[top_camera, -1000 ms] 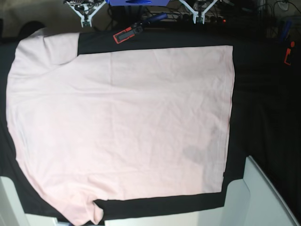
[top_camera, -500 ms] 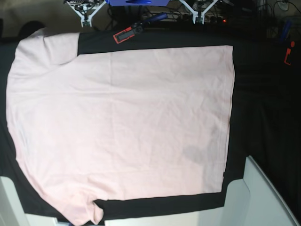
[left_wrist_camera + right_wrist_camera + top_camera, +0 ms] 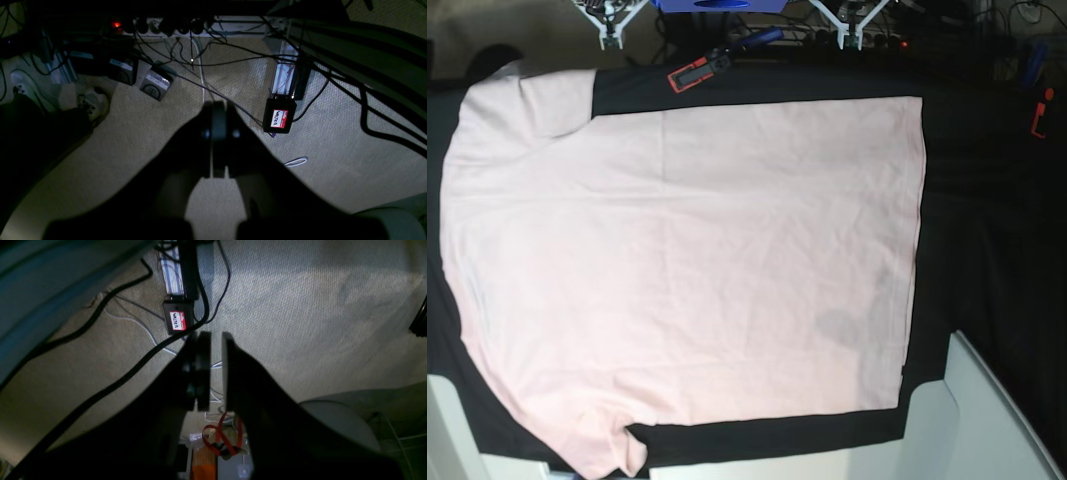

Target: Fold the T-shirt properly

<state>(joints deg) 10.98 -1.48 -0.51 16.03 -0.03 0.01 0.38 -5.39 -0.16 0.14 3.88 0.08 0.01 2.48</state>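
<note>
Now the right arm's fingers point(image 3: 216, 370) stand slightly apart, a thin gap having opened since a second ago; the left arm's fingers point(image 3: 218, 133) stay together. Both hang over carpeted floor, so folding hasn't started. Further off, the large pale pink cotton T-shirt point(image 3: 687, 270) lies flat, plain side up, filling the black-clothed counter point(image 3: 987, 220).
</note>
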